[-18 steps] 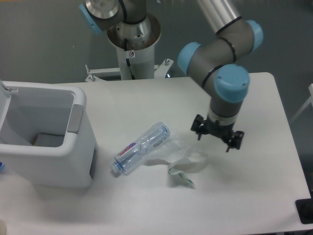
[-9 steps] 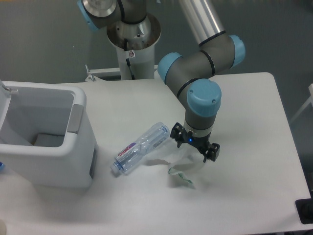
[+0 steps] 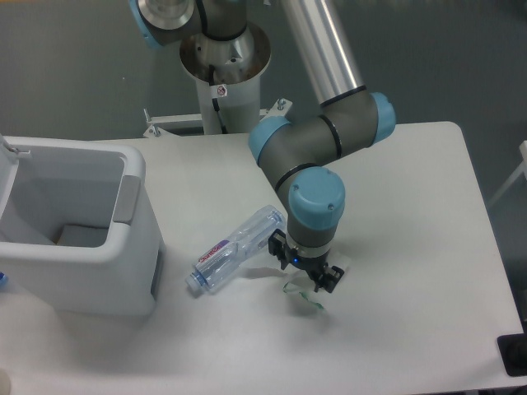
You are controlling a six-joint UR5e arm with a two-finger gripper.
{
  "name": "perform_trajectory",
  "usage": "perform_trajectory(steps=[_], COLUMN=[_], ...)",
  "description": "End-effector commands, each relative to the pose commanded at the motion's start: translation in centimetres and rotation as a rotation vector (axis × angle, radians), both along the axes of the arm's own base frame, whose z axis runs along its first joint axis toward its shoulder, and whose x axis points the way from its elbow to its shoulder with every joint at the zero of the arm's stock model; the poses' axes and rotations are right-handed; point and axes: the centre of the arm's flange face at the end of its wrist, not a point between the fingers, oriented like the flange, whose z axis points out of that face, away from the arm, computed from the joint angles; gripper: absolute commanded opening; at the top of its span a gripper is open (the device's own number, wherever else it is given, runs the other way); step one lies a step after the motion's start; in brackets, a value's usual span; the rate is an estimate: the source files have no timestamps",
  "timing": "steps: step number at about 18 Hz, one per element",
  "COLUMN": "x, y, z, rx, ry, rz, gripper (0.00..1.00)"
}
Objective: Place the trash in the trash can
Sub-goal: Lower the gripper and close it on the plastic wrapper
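Note:
A crushed clear plastic bottle (image 3: 235, 248) with a red-and-blue label lies on the white table (image 3: 412, 214), slanting from lower left to upper right. Just right of it lies the crumpled translucent wrapper (image 3: 301, 295) with green print, mostly covered by my gripper (image 3: 302, 267). The gripper hangs low over the wrapper, fingers spread and open, one finger (image 3: 277, 246) close to the bottle's upper end. Whether the fingers touch the wrapper I cannot tell. The white trash can (image 3: 132, 247) stands at the table's left edge, its mouth open upward, a grey panel on its right wall.
The arm's base column (image 3: 224, 78) rises at the back of the table. A small dark object (image 3: 515, 354) sits at the table's front right corner. The table's right and front edges are close.
The gripper has travelled left and down from the right part of the table to just above the wrapper. Bottle and trash can have not moved.

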Motion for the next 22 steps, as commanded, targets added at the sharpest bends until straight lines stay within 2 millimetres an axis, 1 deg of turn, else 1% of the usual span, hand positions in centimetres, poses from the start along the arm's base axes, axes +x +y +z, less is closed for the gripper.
perform_trajectory(steps=[7, 9, 11, 13, 16, 19, 20, 22], x=[-0.4, -0.6, -0.8, -1.0, -0.7, 0.3, 0.9, 2.4], y=[0.0, -0.2, -0.1, 0.4, 1.0, 1.6, 1.5, 1.3], z=[1.3, 2.5, 5.6, 8.5, 12.8, 18.3, 20.5, 23.9], rx=[0.017, 0.033, 0.074, 0.137, 0.235, 0.348, 0.390, 0.468], ry=[0.013, 0.029, 0.063, 0.073, 0.080, 0.091, 0.095, 0.089], rz=[0.037, 0.058, 0.083, 0.123, 0.156, 0.190, 0.192, 0.171], gripper=[0.00, 0.00, 0.00, 0.00, 0.00, 0.00, 0.00, 0.00])
